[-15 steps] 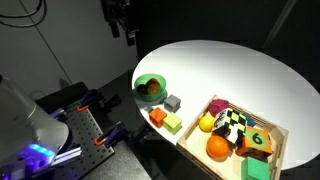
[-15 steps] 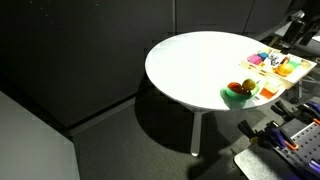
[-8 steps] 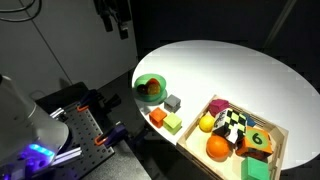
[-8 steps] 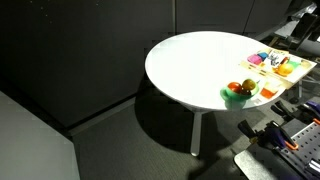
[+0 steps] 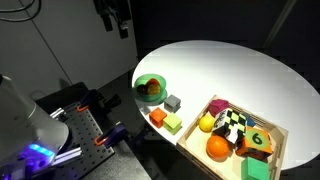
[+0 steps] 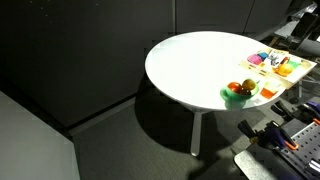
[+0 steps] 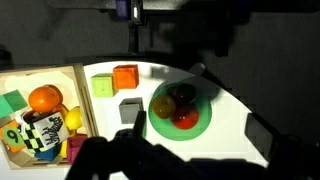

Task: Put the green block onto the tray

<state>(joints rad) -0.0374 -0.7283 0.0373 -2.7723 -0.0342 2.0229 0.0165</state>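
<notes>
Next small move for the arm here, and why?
Probably none beyond holding clear: the wrist view shows the green block seemingly already inside the tray, beside the orange fruit, and the pincer hangs high, over the bowl, nowhere near any block.

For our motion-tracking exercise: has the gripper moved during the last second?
Yes. In an exterior view the gripper has shifted left, away from the white table and its rim, then stayed put.

Round white table [image 5: 225, 70] with green bowl [image 5: 150, 88] of fruit, near it grey cube [image 5: 173, 102], orange cube [image 5: 158, 117], lime cube [image 5: 173, 123]
</notes>
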